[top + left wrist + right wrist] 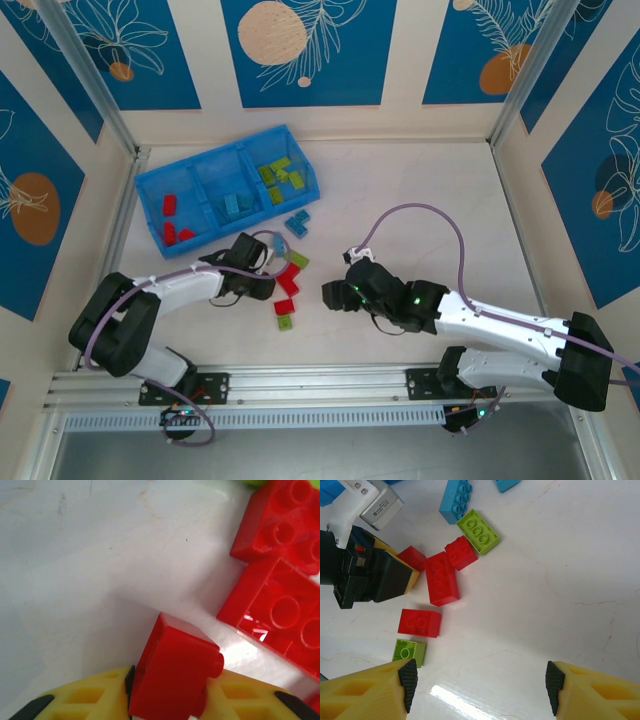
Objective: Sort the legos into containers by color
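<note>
Saw a glossy white worktop (420, 200) inside cream walls (405, 60) with blue leaf panels. Found left pincer (170, 705) pinching a red lego (172, 670), its base hidden; right pincer (480, 680) spread. Noted loose legos (288, 283) near the bin (147, 200), others inside.

Red lego (172, 672), lower end off-frame.

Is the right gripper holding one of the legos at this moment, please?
No, in the right wrist view the right gripper stands open, with bare table between its pads and no brick there.
</note>
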Available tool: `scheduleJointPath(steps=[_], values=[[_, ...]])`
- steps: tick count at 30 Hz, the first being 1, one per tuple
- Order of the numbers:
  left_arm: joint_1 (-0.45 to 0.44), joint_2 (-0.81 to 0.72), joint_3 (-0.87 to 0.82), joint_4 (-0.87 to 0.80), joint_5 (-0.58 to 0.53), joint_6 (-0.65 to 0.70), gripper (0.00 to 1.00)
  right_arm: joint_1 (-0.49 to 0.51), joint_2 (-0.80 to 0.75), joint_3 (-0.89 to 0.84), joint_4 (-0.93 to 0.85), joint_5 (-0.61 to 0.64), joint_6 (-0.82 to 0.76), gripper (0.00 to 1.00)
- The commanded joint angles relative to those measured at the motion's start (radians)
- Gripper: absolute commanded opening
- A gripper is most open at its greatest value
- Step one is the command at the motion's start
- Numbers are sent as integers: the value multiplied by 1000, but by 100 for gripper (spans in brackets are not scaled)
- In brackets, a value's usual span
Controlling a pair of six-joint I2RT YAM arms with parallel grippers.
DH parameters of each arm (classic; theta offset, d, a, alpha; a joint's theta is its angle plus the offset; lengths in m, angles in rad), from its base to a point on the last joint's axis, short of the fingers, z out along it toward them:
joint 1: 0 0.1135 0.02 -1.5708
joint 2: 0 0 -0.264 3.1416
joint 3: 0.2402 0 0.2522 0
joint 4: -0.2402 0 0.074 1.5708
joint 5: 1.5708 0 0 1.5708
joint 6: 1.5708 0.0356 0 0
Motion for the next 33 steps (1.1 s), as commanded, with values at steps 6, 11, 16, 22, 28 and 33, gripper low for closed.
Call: scheduleJointPath(steps=[6,11,16,22,28,33], values=[[-17,-68,-14,127,52,-36,15,9,-10,24,-28,40,45,71],[-15,-270,1,32,-82,-99,6,10,-11,25,-27,42,43,71],[43,-362,128,-117,-344,-121,5,10,-10,41,-24,45,30,71],[401,-238,298,-131,-360,-228,6,10,-2,63,-19,31,16,71],[627,35,506,-159,-157,-364,17,13,-10,92,-75,25,14,71],[641,92,581,-181,-115,-363,55,16,-17,81,-83,37,29,71]])
